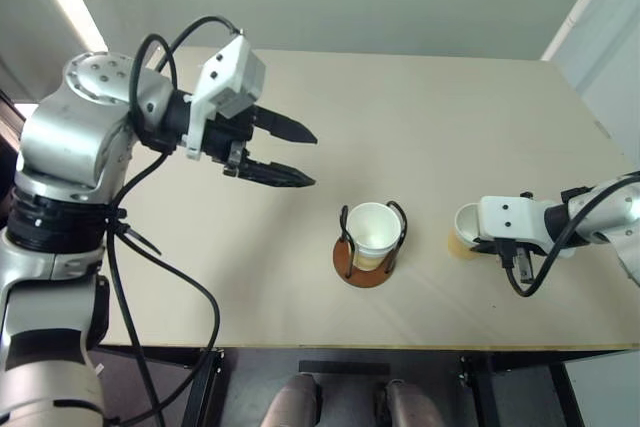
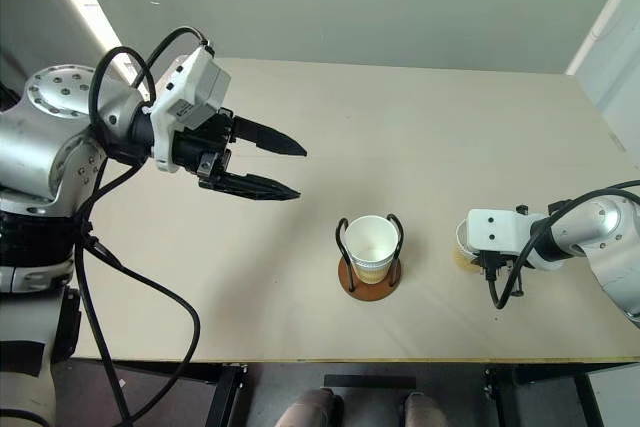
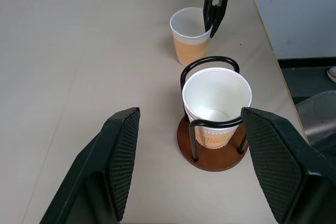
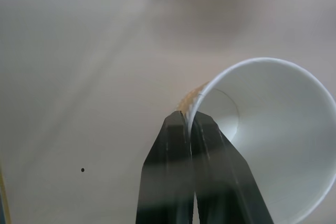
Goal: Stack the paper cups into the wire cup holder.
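The right gripper (image 4: 191,124) is clamped on the rim of a loose paper cup (image 3: 190,35), one finger inside the wall and one outside. That cup stands on the table (image 1: 420,107) at about three o'clock from the wire cup holder (image 1: 368,259), near it. The holder already carries what looks like two nested cups (image 3: 216,103), though the seam is hard to read. The left gripper (image 1: 290,155) hovers spread and empty at ten o'clock. Pick-up is in hand; next comes lifting clear and lowering squarely into the stack.
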Robot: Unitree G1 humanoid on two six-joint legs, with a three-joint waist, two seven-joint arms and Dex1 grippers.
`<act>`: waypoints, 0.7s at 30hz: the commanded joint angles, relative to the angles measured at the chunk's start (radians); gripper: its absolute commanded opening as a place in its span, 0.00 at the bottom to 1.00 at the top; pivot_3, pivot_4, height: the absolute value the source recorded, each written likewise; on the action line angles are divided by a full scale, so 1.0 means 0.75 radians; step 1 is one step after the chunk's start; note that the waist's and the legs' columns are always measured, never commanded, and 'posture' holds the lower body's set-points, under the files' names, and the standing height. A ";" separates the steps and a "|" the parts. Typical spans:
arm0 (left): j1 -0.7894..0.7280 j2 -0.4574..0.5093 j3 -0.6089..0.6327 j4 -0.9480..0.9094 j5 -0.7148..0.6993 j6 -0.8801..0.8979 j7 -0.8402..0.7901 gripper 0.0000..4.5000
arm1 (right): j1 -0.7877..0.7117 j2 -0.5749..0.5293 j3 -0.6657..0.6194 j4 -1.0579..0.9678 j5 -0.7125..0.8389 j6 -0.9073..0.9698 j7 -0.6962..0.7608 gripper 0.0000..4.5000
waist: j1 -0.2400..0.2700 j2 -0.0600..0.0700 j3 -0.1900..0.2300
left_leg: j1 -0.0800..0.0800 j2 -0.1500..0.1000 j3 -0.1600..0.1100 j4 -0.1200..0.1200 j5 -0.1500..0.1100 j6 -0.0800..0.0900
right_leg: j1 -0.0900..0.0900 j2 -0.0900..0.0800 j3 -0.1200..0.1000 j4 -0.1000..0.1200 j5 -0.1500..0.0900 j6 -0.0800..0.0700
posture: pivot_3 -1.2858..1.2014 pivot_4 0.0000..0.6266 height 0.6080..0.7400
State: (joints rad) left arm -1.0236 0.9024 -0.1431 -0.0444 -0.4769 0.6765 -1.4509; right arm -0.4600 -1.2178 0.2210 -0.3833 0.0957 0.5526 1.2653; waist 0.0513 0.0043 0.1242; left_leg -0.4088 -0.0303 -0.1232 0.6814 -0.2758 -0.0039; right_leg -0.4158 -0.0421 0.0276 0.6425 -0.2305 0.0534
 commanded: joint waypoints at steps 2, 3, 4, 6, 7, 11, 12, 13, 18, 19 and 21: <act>0.014 0.052 0.031 -0.028 -0.003 -0.010 -0.038 0.74 | -0.104 0.015 -0.085 -0.013 0.071 0.004 0.046 0.00 | -0.003 0.000 0.000 | 0.000 0.000 0.000 0.000 0.000 0.000 | 0.000 0.000 0.000 0.000 0.000 0.000 | 0.52 0.24 1.00; 0.021 0.064 0.023 -0.023 0.003 -0.018 -0.055 0.74 | -0.137 0.024 -0.087 -0.016 0.087 0.011 0.056 0.00 | -0.005 0.000 0.000 | 0.000 0.000 0.000 0.000 0.000 0.000 | 0.000 0.000 0.000 0.000 0.000 0.000 | 0.52 0.24 1.00; 0.027 0.075 0.016 -0.018 0.010 -0.027 -0.069 0.74 | -0.172 0.033 -0.088 -0.019 0.104 0.025 0.066 0.00 | -0.006 0.000 0.000 | 0.000 0.000 0.000 -0.001 0.000 0.000 | -0.001 0.000 0.000 0.000 0.000 0.000 | 0.52 0.24 1.00; 0.036 0.094 0.012 -0.016 0.018 -0.038 -0.093 0.74 | -0.272 0.058 -0.091 -0.015 0.143 0.061 0.084 0.00 | -0.010 0.000 0.000 | 0.000 0.000 0.000 -0.001 0.000 0.000 | -0.001 0.000 0.000 0.000 0.000 0.000 | 0.52 0.24 1.00; 0.040 0.103 0.014 -0.016 0.018 -0.037 -0.103 0.74 | -0.360 0.073 -0.097 -0.002 0.171 0.089 0.102 0.00 | -0.012 0.000 0.000 | 0.000 0.000 0.000 -0.001 0.000 0.000 | -0.001 0.000 0.000 -0.001 0.000 0.000 | 0.52 0.24 1.00; 0.051 0.129 0.019 -0.010 0.023 -0.043 -0.122 0.74 | -0.626 0.112 -0.093 0.046 0.255 0.168 0.171 0.00 | -0.014 0.001 0.001 | 0.000 0.000 0.000 -0.001 0.000 0.000 | -0.002 0.000 0.000 -0.002 0.000 -0.001 | 0.52 0.24 1.00; 0.053 0.137 0.020 -0.005 0.026 -0.047 -0.126 0.74 | -0.701 0.125 -0.077 0.060 0.269 0.172 0.199 0.00 | -0.013 0.001 0.001 | -0.001 0.000 -0.001 -0.002 0.000 0.000 | -0.002 0.000 0.000 -0.002 0.000 -0.001 | 0.52 0.24 1.00; 0.054 0.141 0.019 0.000 0.028 -0.050 -0.129 0.74 | -0.748 0.134 -0.063 0.071 0.275 0.173 0.219 0.00 | -0.014 0.001 0.001 | -0.001 0.000 -0.002 -0.002 0.000 0.000 | -0.002 0.000 -0.001 -0.002 -0.001 -0.001 | 0.52 0.24 1.00; 0.055 0.163 0.027 0.013 0.034 -0.064 -0.157 0.74 | -0.929 0.223 0.036 0.119 0.256 0.133 0.305 0.00 | -0.017 0.001 0.001 | -0.001 0.000 -0.002 -0.003 0.000 0.000 | -0.003 0.000 -0.001 -0.002 -0.001 -0.001 | 0.52 0.24 1.00; 0.055 0.165 0.030 0.014 0.035 -0.066 -0.161 0.74 | -0.946 0.236 0.046 0.120 0.257 0.131 0.316 0.00 | -0.017 0.001 0.001 | -0.002 -0.001 -0.002 -0.003 0.000 0.000 | -0.003 0.000 -0.001 -0.003 -0.001 -0.002 | 0.52 0.24 1.00; 0.050 0.170 0.040 0.020 0.032 -0.072 -0.168 0.74 | -0.971 0.264 0.061 0.112 0.267 0.139 0.334 0.00 | -0.016 0.002 0.001 | -0.002 0.000 -0.002 -0.003 0.000 0.000 | -0.003 0.000 -0.001 -0.002 -0.001 -0.002 | 0.52 0.24 1.00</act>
State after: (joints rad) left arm -0.9745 1.0102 -0.1456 -0.0323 -0.4488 0.6353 -1.5605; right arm -1.1569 -1.0201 0.2718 -0.2868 0.2881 0.6605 1.5005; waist 0.0391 0.0057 0.1250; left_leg -0.4103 -0.0306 -0.1247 0.6794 -0.2757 -0.0038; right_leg -0.4183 -0.0419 0.0270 0.6408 -0.2314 0.0518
